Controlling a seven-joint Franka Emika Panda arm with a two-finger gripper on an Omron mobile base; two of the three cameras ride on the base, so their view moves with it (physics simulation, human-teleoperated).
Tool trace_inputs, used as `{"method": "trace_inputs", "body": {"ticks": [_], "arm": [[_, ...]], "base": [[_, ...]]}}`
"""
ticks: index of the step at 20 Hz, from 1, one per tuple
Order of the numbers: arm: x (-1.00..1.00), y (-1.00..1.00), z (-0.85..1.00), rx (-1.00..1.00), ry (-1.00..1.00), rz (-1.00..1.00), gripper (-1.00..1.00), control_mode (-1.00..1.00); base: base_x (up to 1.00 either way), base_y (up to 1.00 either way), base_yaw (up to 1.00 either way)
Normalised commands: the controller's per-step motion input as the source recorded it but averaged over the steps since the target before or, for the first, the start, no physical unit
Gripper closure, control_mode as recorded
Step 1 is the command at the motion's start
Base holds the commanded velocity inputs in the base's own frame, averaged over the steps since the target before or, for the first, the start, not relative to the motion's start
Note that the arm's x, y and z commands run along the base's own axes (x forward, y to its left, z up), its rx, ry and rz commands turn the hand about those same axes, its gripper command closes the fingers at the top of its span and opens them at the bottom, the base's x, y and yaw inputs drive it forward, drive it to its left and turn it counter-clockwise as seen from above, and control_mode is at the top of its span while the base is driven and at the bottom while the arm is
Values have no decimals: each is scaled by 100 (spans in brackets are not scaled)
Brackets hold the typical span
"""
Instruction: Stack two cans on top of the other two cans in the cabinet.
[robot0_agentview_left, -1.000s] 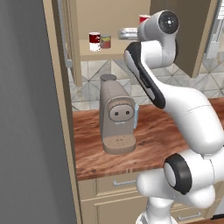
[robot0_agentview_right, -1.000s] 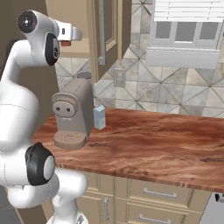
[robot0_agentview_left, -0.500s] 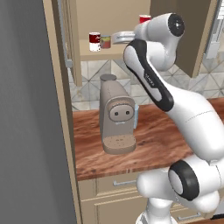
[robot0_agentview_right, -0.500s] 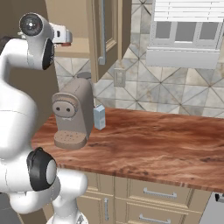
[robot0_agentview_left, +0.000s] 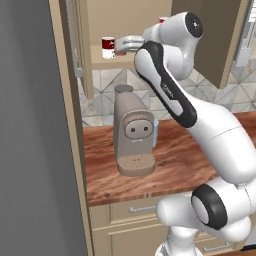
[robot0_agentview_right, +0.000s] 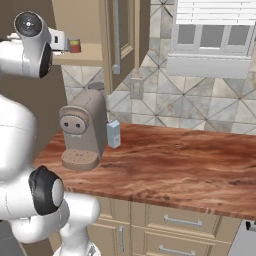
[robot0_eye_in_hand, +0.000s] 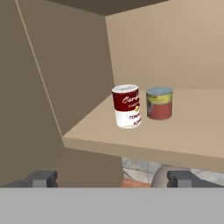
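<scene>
A dark red can with a white lower band (robot0_eye_in_hand: 127, 106) stands upright on the shelf (robot0_eye_in_hand: 183, 135) of the tan wall cabinet (robot0_agentview_left: 107, 25), near its front left part as the hand camera sees it. Just beside it, a little farther back and apart from it, stands a greyish can with a red band (robot0_eye_in_hand: 159, 103), also upright. A bright red can (robot0_agentview_right: 75, 46) shows on the same shelf in the left base view. The white arm is raised high, elbow bent, its wrist turned toward the open cabinet, with the gripper (robot0_eye_in_hand: 113, 178) level with the shelf edge and short of the cans (its fingertips (robot0_eye_in_hand: 43, 178) spread wide, gripping nothing). Below, a beige coffee machine (robot0_agentview_left: 132, 132) sits on the wooden worktop (robot0_agentview_right: 190, 160), a small carton (robot0_agentview_right: 114, 134) beside it.
</scene>
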Motion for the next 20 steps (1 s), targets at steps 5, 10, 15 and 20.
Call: {"method": "trace_inputs", "body": {"ticks": [5,10,15,20], "arm": [[0,3,0,0,-3,0,-100,-100],[1,0,-10,0,-11,0,-100,-100],[4,0,-26,0,-10,0,-100,-100],[10,0,-11,0,-4,0,-100,-100]], "base": [[0,0,0],[0,0,0],[0,0,0],[0,0,0]]}}
